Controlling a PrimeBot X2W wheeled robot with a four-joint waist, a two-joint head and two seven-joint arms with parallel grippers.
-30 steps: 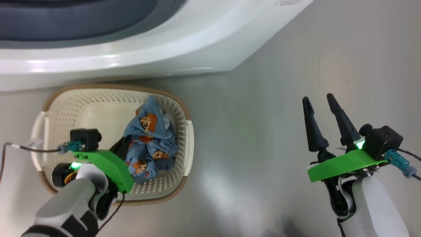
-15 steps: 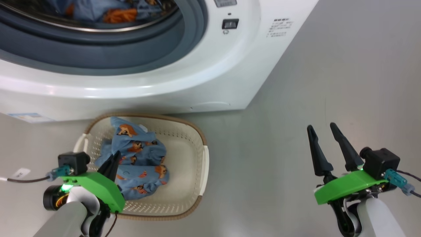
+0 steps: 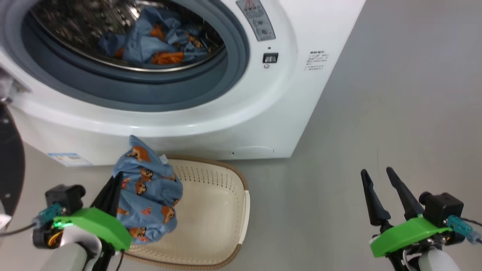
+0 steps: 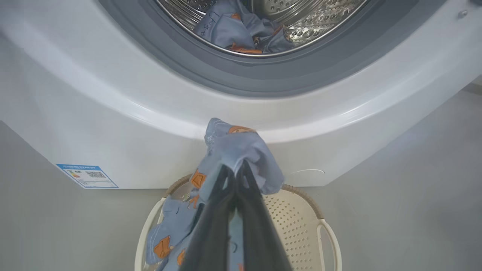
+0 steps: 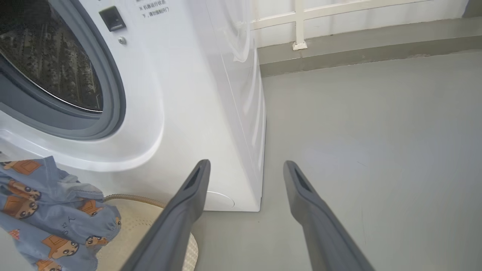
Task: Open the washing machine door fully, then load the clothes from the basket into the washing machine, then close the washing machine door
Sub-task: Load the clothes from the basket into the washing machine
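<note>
Head view: left end effector (image 3: 115, 184) at lower left, fingers pinched together on the held garment (image 3: 150, 188), light blue with orange-brown figures. The garment hangs just right of the fingers, over the left half of the basket (image 3: 222, 210); its lower end drapes over the basket's near-left rim. The basket sits on the floor (image 3: 376, 94), close against the front base of the washing machine (image 3: 286, 94). The drum mouth is uncovered, above and beyond the end effector, with clothes in the drum (image 3: 150, 41). The white front lip of the machine lies between the held garment and the drum. Black door (image 3: 9, 162) swung out at the left edge. Blue label sticker (image 3: 69, 159) low on the machine front. Right end effector (image 3: 376, 173) at lower right, fingers spread, holding nothing, over bare floor well apart from the basket.

Left wrist view: fingers shut on a bunched fold, fabric wrapped over the tips and trailing down-left into the basket. Drum opening straight ahead and higher.

Right wrist view: fingers wide apart and empty. Held garment at lower left, above the basket rim. Machine's right front corner ahead, a wall (image 5: 339, 22) beyond.
</note>
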